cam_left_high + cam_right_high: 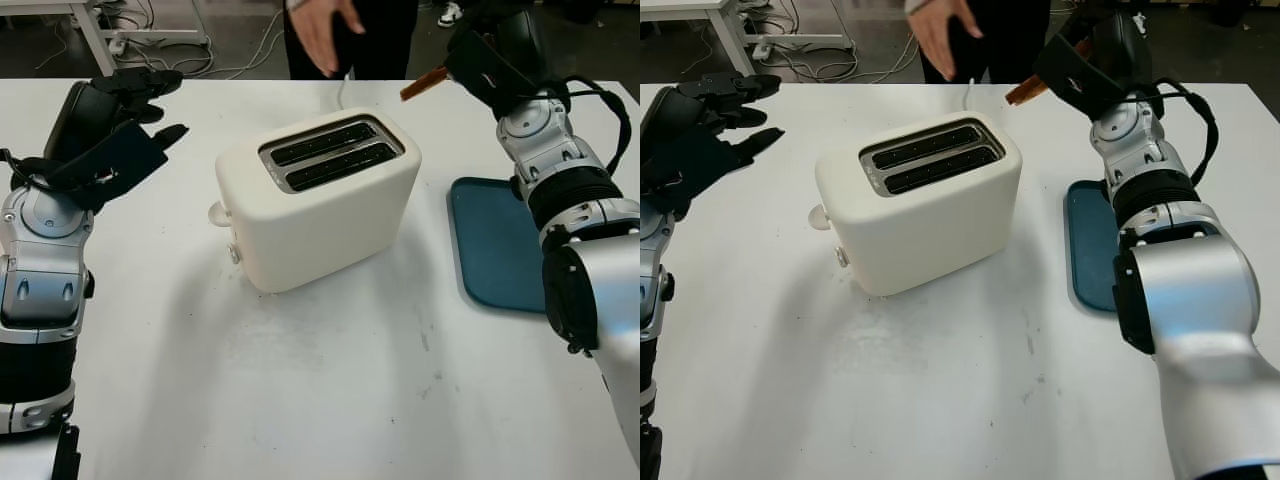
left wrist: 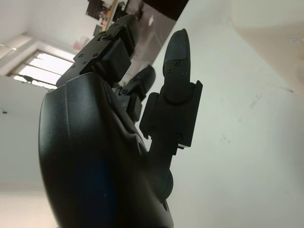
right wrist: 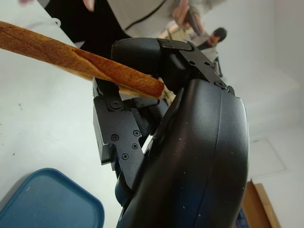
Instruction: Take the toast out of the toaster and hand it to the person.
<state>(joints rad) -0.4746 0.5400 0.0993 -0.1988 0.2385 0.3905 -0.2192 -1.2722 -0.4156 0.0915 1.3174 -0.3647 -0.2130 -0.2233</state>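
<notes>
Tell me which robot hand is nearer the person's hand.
Right. The right hand, gripping the toast, is raised just beside the person's hand; the open left hand is to the left of the toaster.

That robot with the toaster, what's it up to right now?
It is passing a slice of toast to someone. The right robot hand is shut on the toast, held above the far side of the white table and pointing toward a person's hand reaching in from beyond it. The person has not taken hold yet. The cream toaster sits mid-table with both slots showing no bread. The left robot hand is open, raised to the toaster's left. A blue tray lies under the right arm.
</notes>
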